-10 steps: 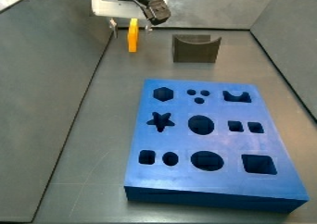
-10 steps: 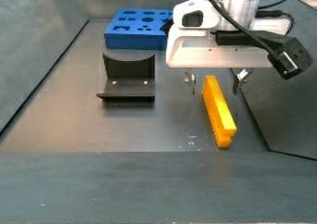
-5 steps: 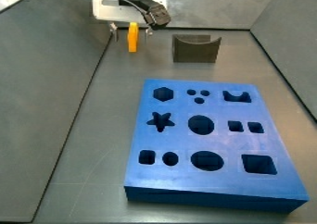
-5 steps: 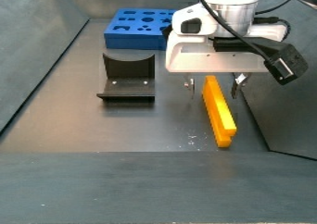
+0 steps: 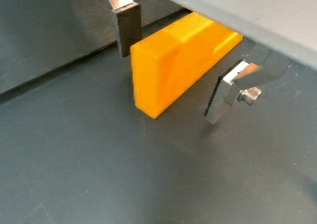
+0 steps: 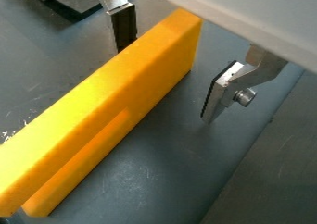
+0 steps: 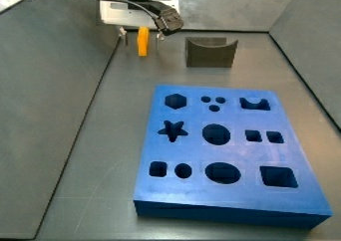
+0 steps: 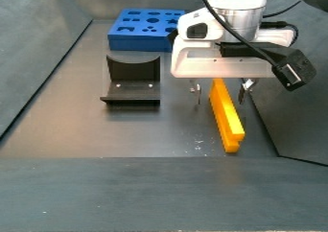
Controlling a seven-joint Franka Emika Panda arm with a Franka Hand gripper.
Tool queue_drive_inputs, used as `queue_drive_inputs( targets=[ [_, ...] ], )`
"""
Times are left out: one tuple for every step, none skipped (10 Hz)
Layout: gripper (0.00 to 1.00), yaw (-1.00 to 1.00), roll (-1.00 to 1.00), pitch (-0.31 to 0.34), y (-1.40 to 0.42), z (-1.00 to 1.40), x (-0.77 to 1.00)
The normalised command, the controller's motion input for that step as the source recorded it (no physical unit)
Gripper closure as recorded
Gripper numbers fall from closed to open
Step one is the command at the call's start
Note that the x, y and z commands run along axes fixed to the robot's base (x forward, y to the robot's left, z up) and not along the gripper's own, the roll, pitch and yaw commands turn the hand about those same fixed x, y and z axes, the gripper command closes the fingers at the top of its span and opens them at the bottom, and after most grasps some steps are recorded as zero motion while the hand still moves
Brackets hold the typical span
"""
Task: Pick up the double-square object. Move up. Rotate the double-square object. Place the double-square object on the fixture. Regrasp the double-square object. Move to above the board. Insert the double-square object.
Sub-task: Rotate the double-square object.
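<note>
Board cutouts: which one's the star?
On the board, the star cutout sits at one long edge, the only pointed shape; the rest include circles, squares, ovals. Gripper straddles the double-square object.

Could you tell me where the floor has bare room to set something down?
Free: the floor between the board and the left wall. Crowded: the far end, where the open gripper straddles the yellow block beside the fixture.

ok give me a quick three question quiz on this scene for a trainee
1. True or false: the end effector straddles the double-square object with gaps on both sides.
2. In a side view, the fixture sits between the end effector and what?
3. Multiple choice: the double-square object is (a) on the floor, (b) on the fixture, (c) in the board.

Key: 1 true; 2 the side wall; 3 a.
</note>
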Motion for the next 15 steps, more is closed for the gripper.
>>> queue_drive_inputs(
  targets=[
    [0.0,0.03,-0.15,-0.083,0.01,-0.29,0.04],
    [0.0,0.03,-0.15,-0.087,0.01,-0.27,0.04],
    [0.0,0.02,-0.15,-0.092,0.01,-0.25,0.04],
    [0.0,0.02,-0.15,-0.098,0.01,-0.23,0.03],
    [0.0,0.02,-0.15,-0.1,0.02,-0.22,0.03],
    [0.0,0.02,-0.15,-0.1,0.02,-0.22,0.04],
    [0.0,0.02,-0.15,-0.101,0.02,-0.21,0.04],
    [0.0,0.02,-0.15,-0.101,0.02,-0.21,0.04],
    [0.0,0.02,-0.15,-0.101,0.02,-0.21,0.04],
    [0.0,0.02,-0.15,-0.101,0.02,-0.21,0.04],
    [0.0,0.02,-0.15,-0.101,0.02,-0.2,0.04],
    [0.0,0.02,-0.15,-0.1,0.02,-0.2,0.04],
    [0.0,0.02,-0.15,-0.1,0.02,-0.2,0.04],
    [0.0,0.02,-0.15,-0.1,0.02,-0.2,0.04],
    [0.0,0.02,-0.15,-0.1,0.02,-0.2,0.04]
  ],
)
